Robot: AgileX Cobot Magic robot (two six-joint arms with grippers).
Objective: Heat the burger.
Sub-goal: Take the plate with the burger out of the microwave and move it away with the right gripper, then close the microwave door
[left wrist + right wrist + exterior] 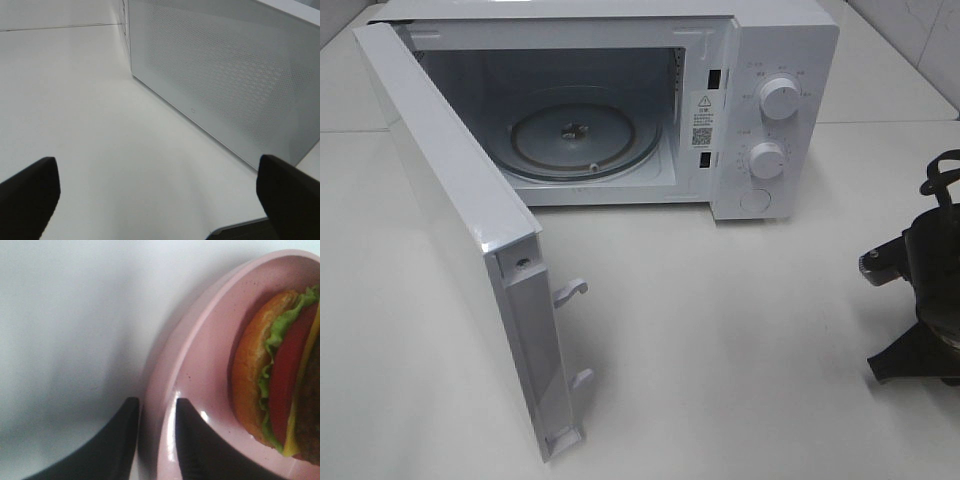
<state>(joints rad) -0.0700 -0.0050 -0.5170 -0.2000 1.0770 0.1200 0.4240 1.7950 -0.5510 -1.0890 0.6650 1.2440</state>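
The burger (280,375) lies on its side on a round pink plate (200,390), showing its orange-tan bun, green lettuce, red slice and brown patty. My right gripper (156,440) has one dark finger outside the plate's rim and the other inside it, pinching the near edge; the burger is apart from the fingers. In the exterior high view only the right arm (920,300) shows at the right edge, and plate and burger are out of frame there. My left gripper (160,200) stands wide open and empty above the white table, beside the microwave's perforated door panel (225,75).
A white microwave (760,100) stands at the back with its door (470,260) swung fully open toward the front left. Its glass turntable (585,135) holds nothing. Two round knobs (778,98) sit on its right panel. The white table (720,350) spreads in front.
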